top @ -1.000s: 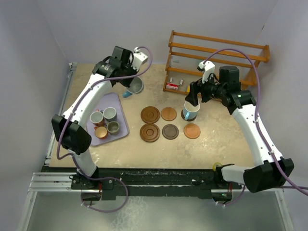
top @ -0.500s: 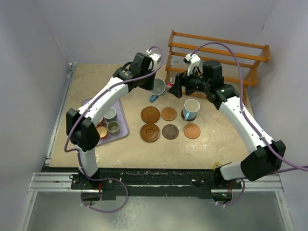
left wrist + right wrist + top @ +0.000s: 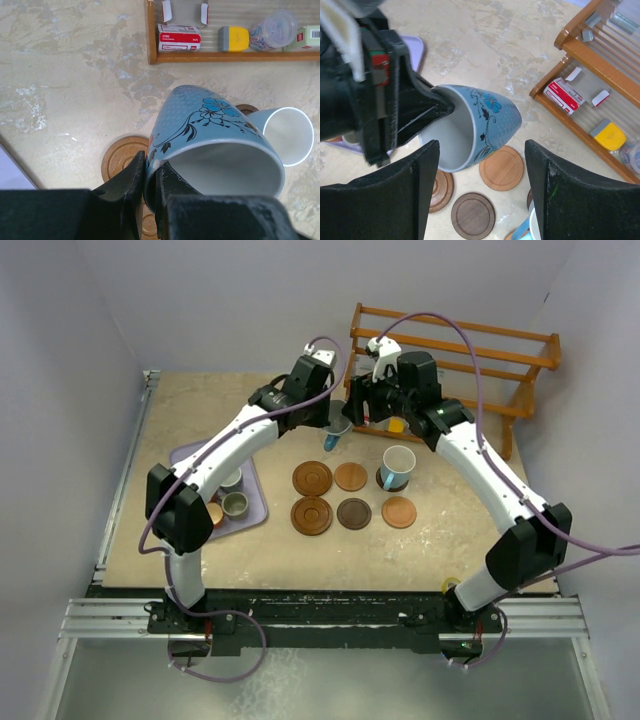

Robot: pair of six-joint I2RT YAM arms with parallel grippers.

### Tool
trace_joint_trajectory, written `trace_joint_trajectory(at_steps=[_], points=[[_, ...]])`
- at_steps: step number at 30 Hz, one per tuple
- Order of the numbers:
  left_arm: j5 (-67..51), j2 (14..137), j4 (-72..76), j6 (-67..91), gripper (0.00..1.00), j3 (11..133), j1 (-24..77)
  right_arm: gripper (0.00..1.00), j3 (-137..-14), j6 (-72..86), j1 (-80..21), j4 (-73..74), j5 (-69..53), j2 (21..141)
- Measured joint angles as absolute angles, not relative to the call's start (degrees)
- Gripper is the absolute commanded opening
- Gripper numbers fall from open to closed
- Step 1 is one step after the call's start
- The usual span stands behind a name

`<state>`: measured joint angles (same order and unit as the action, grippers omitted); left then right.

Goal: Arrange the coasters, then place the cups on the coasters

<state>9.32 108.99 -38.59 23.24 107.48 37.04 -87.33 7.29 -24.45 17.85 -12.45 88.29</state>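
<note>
Over marbled bench (image 3: 450,540): pinching flowered cup (image 3: 200,125) by its rim with left gripper (image 3: 150,167), flanking it with right gripper (image 3: 481,146), spread wide. Likely handover: close right, loosen left.

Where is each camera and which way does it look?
Top external: above and behind both arms, looking down on them and the table.
Left wrist: on its arm, looking down past the left gripper clamping the blue flowered cup.
Right wrist: on its arm, looking down through the open right gripper.
Both wrist views share that cup and coasters.
</note>
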Motion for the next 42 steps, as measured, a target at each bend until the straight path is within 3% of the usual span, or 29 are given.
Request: trace_joint_trajectory(at_steps=[14,25,30,34,37,42], points=[[17.34,108.99,-38.72,27.51,0.03,108.25,40.01,0.46,-90.98,7.6,-26.28,20.75,-4.23,94.19],[19.16,108.99,-38.65,27.53,0.03,108.25,40.71,0.38,-94.06,7.53,-27.4,22.83,-0.95,97.27],[19.55,108.97,-38.37,27.44,0.03,108.22,40.75,0.26,-94.7,7.31,-27.59,23.83,-0.56,98.15],[19.75,108.97,-37.23,27.24,0.03,107.96,40.99,0.09,-94.83,6.9,-27.79,24.51,1.32,98.54],[19.73,108.75,-35.59,26.72,0.07,107.09,41.36,0.0,-94.91,6.81,-27.92,25.28,3.07,99.09],[17.98,107.44,-33.39,25.41,0.16,104.66,41.43,0.0,-94.91,7.09,-28.23,26.87,4.34,99.37]])
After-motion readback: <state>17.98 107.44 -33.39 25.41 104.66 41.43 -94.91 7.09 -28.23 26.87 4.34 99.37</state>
